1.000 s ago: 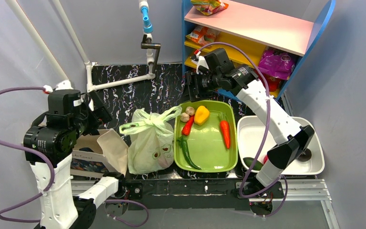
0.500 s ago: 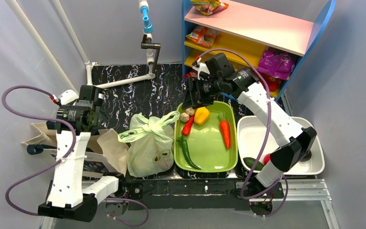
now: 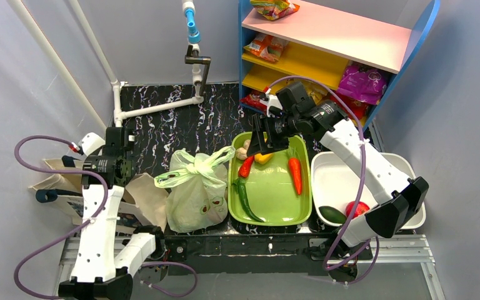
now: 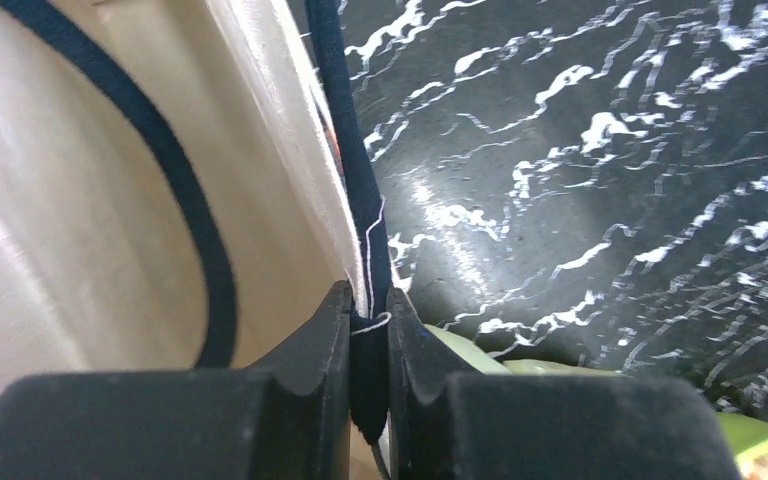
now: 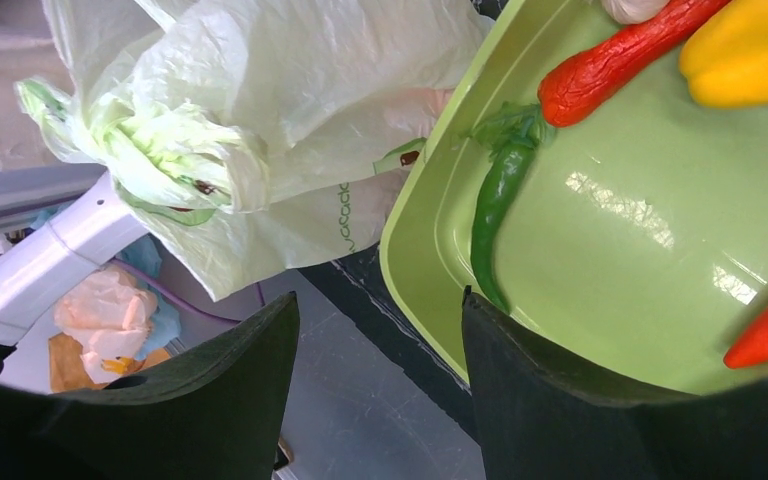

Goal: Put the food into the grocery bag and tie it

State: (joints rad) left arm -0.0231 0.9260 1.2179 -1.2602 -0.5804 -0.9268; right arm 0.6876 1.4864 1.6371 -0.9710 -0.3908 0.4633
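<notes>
While left gripper (image 4: 369, 310) jaws pinch shut on the navy tote strap (image 4: 354, 190), we see right gripper (image 5: 378, 300) jaws apart, empty, above the green tray's (image 5: 610, 280) far edge.

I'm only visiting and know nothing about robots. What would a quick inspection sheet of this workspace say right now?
Surface: black marbled tabletop, crowded along the near edge.
Job's things: pale-green plastic bag upright, handles bunched on top; green tray holds a carrot, yellow pepper, red chilli and green chilli; white tub holds a red item and a green item.
Clutter: beige tote beside the bag.
End effectors: left end effector shut on the tote strap; right end effector open above the tray's edge.
Cables: purple cables loop off both arms.
Surroundings: shelf with snack packets; white pipe frame.
</notes>
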